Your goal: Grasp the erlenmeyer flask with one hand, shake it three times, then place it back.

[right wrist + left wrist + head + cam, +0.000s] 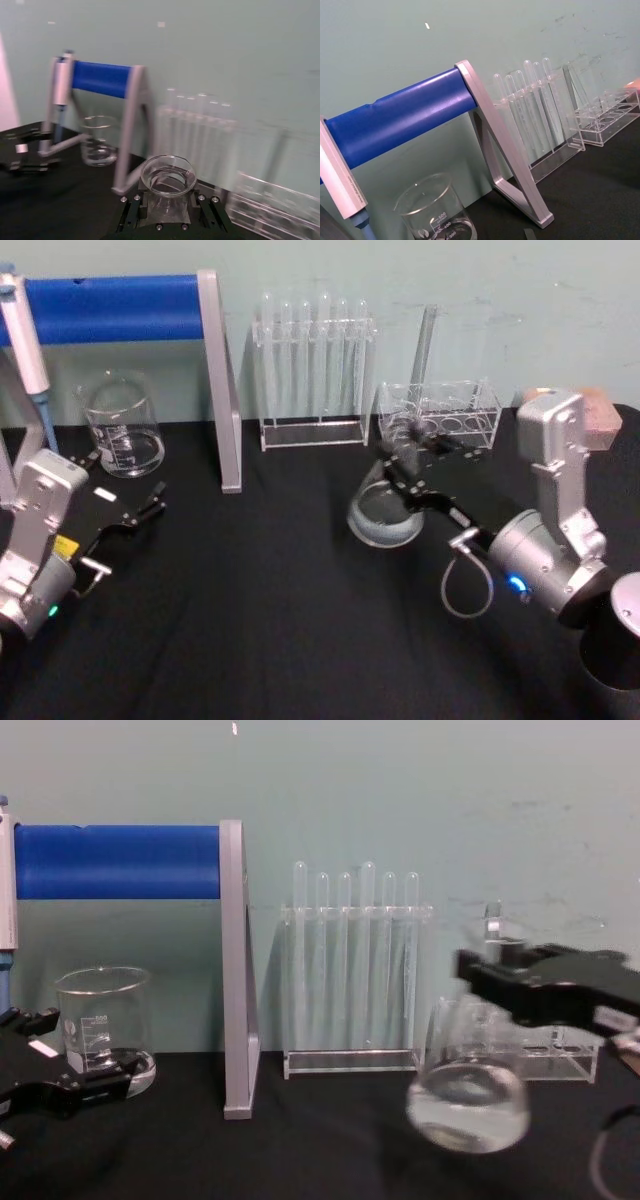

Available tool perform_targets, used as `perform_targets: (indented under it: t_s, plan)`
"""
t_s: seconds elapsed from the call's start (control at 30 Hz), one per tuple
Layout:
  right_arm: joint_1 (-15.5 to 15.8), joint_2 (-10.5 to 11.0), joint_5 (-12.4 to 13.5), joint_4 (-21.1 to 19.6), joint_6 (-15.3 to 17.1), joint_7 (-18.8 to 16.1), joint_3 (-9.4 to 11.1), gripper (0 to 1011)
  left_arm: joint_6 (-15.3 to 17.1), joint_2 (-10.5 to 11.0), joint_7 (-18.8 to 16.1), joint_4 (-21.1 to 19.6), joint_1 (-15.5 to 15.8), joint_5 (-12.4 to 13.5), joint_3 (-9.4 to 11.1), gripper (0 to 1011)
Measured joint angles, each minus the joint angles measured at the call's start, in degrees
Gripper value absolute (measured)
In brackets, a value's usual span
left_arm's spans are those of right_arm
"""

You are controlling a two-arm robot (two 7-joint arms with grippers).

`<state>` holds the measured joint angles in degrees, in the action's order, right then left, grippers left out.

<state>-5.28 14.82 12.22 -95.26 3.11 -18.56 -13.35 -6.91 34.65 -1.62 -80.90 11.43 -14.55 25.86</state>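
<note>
**Flask clamped at the neck by the right gripper, left arm idle**

A matt black table (270, 640) runs to a pale green wall (470, 275), which bears a few scuffs. Taking the table as a dial with 12 o'clock at the wall, the erlenmeyer flask (468, 1095) is held just off centre toward 1 o'clock. The right gripper (168, 202) reaches in from 4 o'clock, jaws closed on the flask's neck below the flared rim. The left gripper (143, 510) rests at 9 o'clock with jaws apart and nothing between them.

A beaker (122, 428) stands at 10 o'clock under a silver stand (222, 390) with a blue bar (110, 308). At 12 o'clock is a rack of test tubes (315, 370), and at 1 o'clock a low clear rack (445, 415).

The beaker carries white graduation print; the numerals seem to read 400 and 300. A yellow label (65, 545) on the left arm is too small to read.

The flask is smeared, so its marks cannot be told, but it holds a clear liquid and its base is off the table. A pinkish block (602, 410) is half hidden behind the right arm. A pipette (25, 340) is cut off at the edge.
</note>
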Motion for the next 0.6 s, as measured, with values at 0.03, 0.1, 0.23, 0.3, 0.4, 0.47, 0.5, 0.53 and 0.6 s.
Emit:
perform_targets:
  t_s: [0.03, 0.1, 0.23, 0.3, 0.4, 0.47, 0.5, 0.53, 0.6]
  plan:
    - [-0.7, 0.2, 0.3, 0.4, -0.1, -1.1, -1.1, 457, 0.0, 0.0, 0.0, 0.0, 0.0, 0.0, 0.0, 1001]
    - [-1.4, 0.4, 0.7, 1.0, -0.3, -2.4, -2.4, 456, 0.0, 0.0, 0.0, 0.0, 0.0, 0.0, 0.0, 1001]
    - [-2.7, 0.7, 1.5, 2.0, -0.5, -4.1, -4.1, 456, 0.0, 0.0, 0.0, 0.0, 0.0, 0.0, 0.0, 1001]
    - [-3.0, 0.8, 1.9, 2.2, -0.5, -4.4, -4.5, 456, 0.0, 0.0, 0.0, 0.0, 0.0, 0.0, 0.0, 1001]
    - [-3.6, 1.3, 2.5, 2.5, -0.6, -5.1, -5.2, 456, 0.0, 0.0, 0.0, 0.0, 0.0, 0.0, 0.0, 1001]
    - [-3.8, 1.5, 2.8, 2.7, -0.6, -5.4, -5.5, 456, 0.0, 0.0, 0.0, 0.0, 0.0, 0.0, 0.0, 1001]
    - [-4.0, 1.7, 3.0, 2.8, -0.7, -5.6, -5.7, 456, 0.0, 0.0, 0.0, 0.0, 0.0, 0.0, 0.0, 1001]
    - [-4.1, 2.0, 3.3, 2.8, -0.7, -5.8, -5.9, 457, 0.0, 0.0, 0.0, 0.0, 0.0, 0.0, 0.0, 1001]
    - [-4.3, 2.2, 3.6, 2.8, -0.8, -5.9, -6.1, 456, 0.0, 0.0, 0.0, 0.0, 0.0, 0.0, 0.0, 1001]
